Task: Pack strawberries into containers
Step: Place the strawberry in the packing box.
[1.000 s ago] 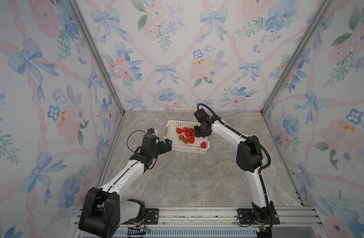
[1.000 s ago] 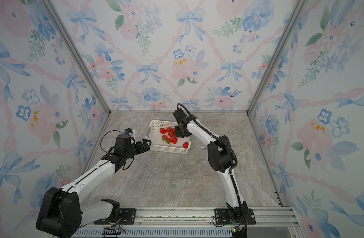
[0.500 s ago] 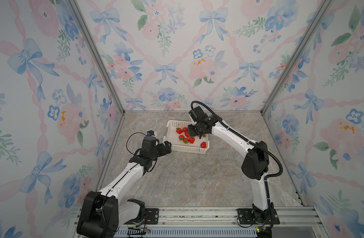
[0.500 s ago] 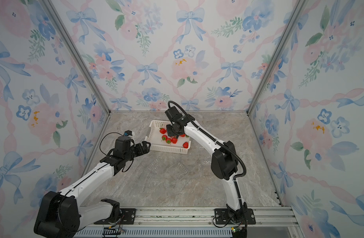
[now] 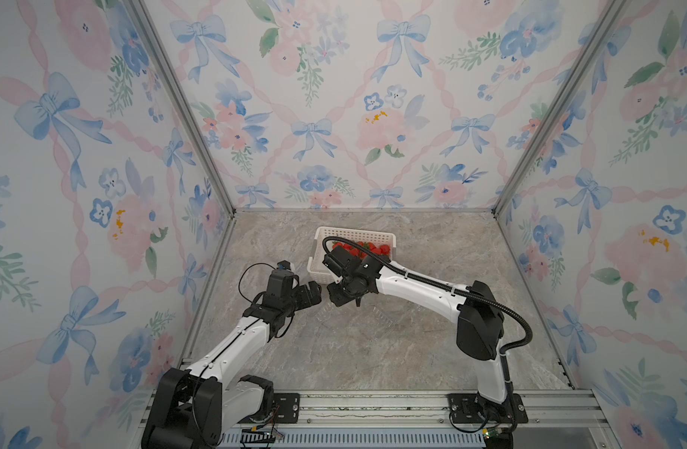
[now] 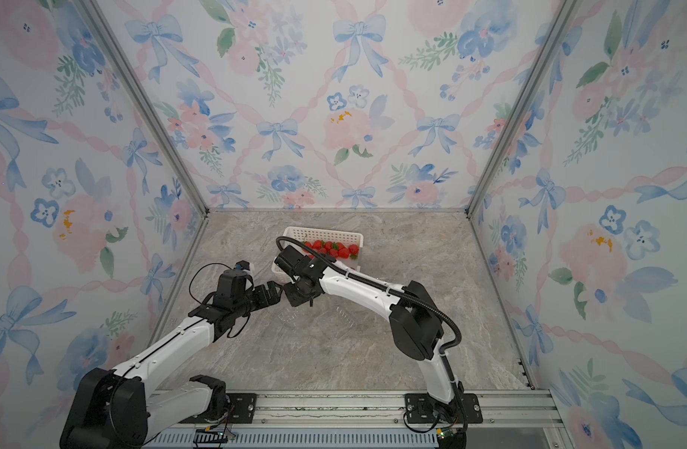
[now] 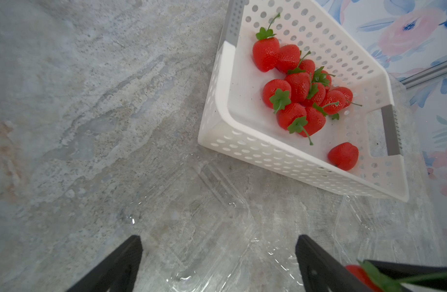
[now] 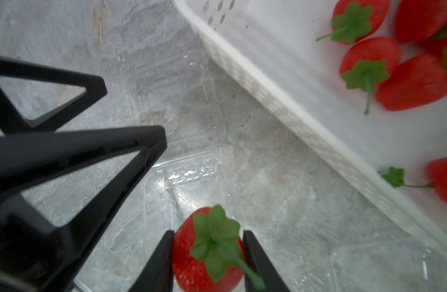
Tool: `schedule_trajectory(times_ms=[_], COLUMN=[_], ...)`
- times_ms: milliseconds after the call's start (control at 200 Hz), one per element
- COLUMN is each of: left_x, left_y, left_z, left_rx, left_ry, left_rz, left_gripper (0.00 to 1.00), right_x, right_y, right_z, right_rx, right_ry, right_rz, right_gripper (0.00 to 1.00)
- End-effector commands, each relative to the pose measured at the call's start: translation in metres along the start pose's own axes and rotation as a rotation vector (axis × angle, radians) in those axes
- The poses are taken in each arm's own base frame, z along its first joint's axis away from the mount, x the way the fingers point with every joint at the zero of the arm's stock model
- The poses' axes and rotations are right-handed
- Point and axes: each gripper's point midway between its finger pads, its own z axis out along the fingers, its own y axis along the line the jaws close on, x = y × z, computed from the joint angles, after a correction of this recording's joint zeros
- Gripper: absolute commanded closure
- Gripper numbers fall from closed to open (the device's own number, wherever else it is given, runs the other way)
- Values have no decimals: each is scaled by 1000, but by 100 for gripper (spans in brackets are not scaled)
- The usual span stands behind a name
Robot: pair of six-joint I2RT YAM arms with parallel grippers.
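Strawberries (image 7: 297, 86) are looking glossy and plasticky, basket (image 7: 255, 151) is showing matt white perforated plastic, containers (image 7: 197, 222) are glinting like thin clear ribbed plastic, tabletop (image 7: 78, 113) is reading as matt veined stone.

Grey marble-look tabletop (image 5: 353, 357). White perforated basket (image 5: 353, 232) sits on it toward the back wall. Clear plastic containers (image 7: 199, 222) lie on the tabletop just in front of the basket, close together; exact count unclear.
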Motion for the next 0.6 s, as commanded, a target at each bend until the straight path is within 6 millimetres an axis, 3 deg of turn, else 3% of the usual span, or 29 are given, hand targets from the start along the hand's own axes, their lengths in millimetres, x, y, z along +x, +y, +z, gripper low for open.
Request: schedule_trajectory(times_ms=[0, 250, 595], left_x=[11, 13, 13], left_y=[9, 11, 12], left_z=[-2, -8, -10], left_rx=[-3, 8, 2], left_ry=[20, 4, -7], left_rz=[-10, -22, -34], left_gripper=[3, 2, 2], right_x=[-3, 24, 40], right_y=[9, 7, 8], right_z=[-8, 14, 39], right_rx=[-25, -8, 6], right_ry=[-37, 28, 88], right_rz=[32, 55, 49], right_gripper=[75, 75, 69])
